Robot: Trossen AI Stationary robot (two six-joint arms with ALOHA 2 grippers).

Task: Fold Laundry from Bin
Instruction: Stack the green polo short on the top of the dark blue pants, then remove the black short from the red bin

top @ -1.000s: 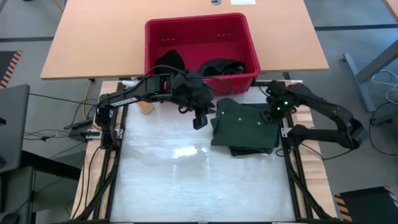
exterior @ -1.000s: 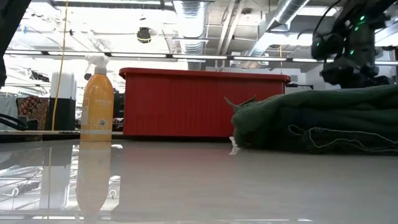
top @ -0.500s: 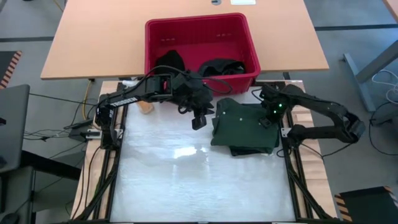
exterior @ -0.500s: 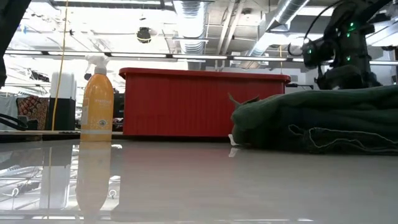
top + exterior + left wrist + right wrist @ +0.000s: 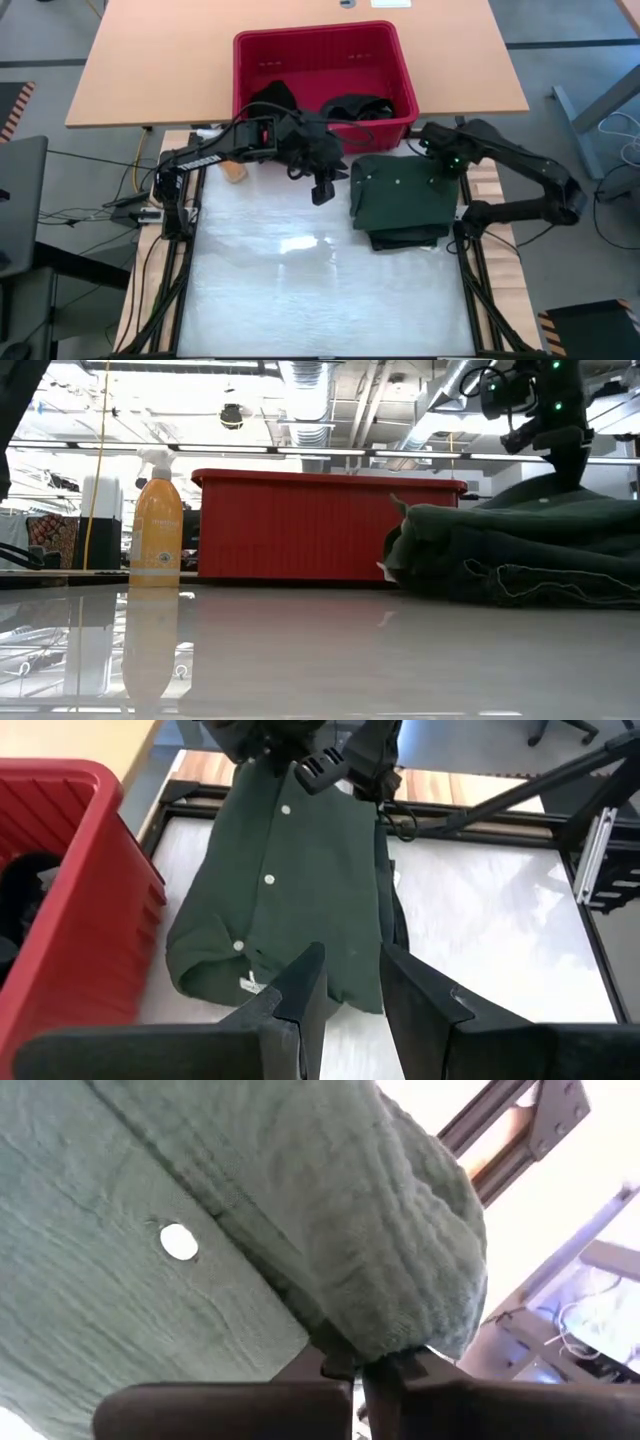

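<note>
Pinching a ridge of crinkled green shirt (image 5: 200, 1230) (white buttons), the right hand (image 5: 365, 1365) is clamped tight.

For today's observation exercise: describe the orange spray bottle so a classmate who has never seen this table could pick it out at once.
Start from the red bin at the far side of the table in the low view. Left of it, standing apart and upright, is the spray bottle. Its orange body, white trigger head and pale label set it apart from the dark green shirt heaped to the right of the bin.
</note>
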